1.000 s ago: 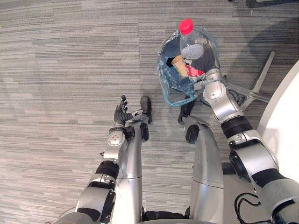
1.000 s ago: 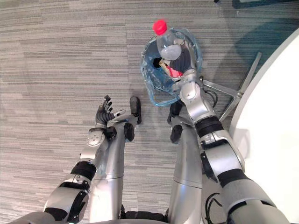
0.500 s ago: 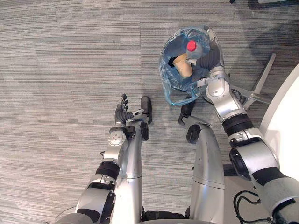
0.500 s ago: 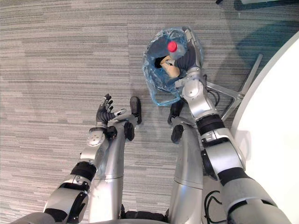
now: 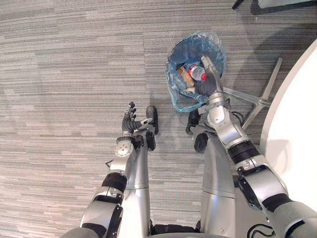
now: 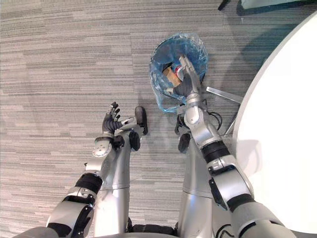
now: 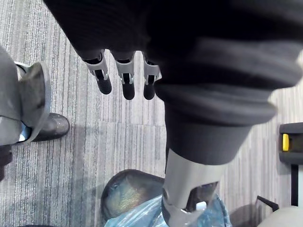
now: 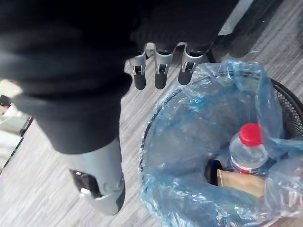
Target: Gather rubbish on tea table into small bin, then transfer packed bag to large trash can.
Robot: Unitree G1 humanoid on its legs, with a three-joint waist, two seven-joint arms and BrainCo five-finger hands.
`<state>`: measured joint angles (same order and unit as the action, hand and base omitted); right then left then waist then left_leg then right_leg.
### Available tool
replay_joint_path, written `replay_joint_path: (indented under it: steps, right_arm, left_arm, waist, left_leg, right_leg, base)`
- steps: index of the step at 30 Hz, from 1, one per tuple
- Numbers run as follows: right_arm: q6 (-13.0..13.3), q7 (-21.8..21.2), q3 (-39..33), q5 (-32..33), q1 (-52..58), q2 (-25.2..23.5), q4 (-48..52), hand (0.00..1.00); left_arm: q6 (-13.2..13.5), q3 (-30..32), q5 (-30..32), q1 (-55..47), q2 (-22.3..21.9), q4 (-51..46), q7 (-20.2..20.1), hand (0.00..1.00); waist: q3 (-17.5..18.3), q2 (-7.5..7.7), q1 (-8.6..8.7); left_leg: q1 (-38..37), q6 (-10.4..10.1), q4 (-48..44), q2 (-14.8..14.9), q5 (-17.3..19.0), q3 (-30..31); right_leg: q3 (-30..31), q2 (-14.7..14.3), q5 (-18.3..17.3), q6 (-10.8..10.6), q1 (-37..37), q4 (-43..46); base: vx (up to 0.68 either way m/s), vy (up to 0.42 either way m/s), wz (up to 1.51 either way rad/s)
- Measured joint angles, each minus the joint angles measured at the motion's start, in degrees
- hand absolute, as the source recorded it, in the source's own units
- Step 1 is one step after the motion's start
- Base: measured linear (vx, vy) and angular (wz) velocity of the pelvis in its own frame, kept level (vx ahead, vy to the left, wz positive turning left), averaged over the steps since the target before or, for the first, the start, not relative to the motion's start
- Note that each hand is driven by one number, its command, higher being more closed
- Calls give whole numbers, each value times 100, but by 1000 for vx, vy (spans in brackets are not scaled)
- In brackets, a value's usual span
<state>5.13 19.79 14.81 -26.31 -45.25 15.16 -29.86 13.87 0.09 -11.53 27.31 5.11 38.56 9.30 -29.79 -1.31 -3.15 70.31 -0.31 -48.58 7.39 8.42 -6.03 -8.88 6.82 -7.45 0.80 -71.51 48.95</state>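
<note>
You see a small round bin lined with a blue see-through plastic bag [image 5: 175,88] on grey striped carpet [image 5: 74,74] | in it: a clear plastic bottle with a red cap [image 5: 196,72] beside a brown paper cup [image 5: 184,76] | right hand [image 5: 208,83] over the bin, fingers straight, holding nothing | left hand [image 5: 130,120] well apart, fingers loose | white round table [image 5: 297,129] at right

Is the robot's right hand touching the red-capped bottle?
Apart. In the right wrist view the right hand hangs open above the bin, and the bottle sits inside the bag, clear of it.
</note>
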Motion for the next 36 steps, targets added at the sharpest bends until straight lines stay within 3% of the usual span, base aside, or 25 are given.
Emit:
replay_joint_path:
  steps: [7, 11, 20, 24, 25, 36]
  right_arm:
    - [-43, -125, 369, -908, 9, -103, -41, 0]
    - [-166, -148, 486, -1236, -145, -128, -633, 0]
    - [-505, -260, 590, -1276, -919, -217, -1971, 0]
    - [-603, -285, 572, -1254, -1190, -202, -2432, 0]
    - [-630, -334, 574, -1253, -1221, -162, -2554, 100]
    - [-667, -368, 573, -959, -1369, -163, -2786, 100]
  left_arm:
    - [2, 64, 52, -23, -4, 18, 84, 0]
    - [9, 65, 71, -15, -3, 27, 91, 0]
    - [66, 44, -141, 170, 64, 12, 96, 0]
    - [130, 3, -277, 310, 76, -50, 97, 0]
    - [162, -4, -334, 309, 73, -106, 96, 0]
    - [226, -47, -432, 298, 57, -268, 97, 0]
  waist:
    - [1, 2, 73]
    - [1, 2, 67]
    - [1, 2, 54]
    - [0, 1, -37]
    - [-1, -1, -82]
    - [2, -4, -128]
  left_leg:
    - [-14, -19, 83, 97, -58, -30]
    - [2, -61, 179, 70, -85, 14]
    - [453, -69, 226, -36, -193, 130]
    - [706, -73, 79, -49, -219, 165]
    - [748, -54, 34, -55, -201, 177]
    - [934, -65, -56, -140, -221, 242]
  right_leg:
    - [-67, -43, 44, 78, 30, -90]
    - [-110, -35, 34, 62, 29, -125]
    - [-239, 106, -14, 125, -414, 31]
    - [-237, 141, -72, 66, -670, 231]
    - [-237, 156, -100, 60, -713, 297]
    - [-223, 239, -255, 67, -982, 596]
  base:
    - [2, -20, 0]
    - [-5, -8, 4]
    - [-24, -12, 12]
    - [-18, -8, 6]
    - [-25, -10, 7]
    - [-14, -10, 7]
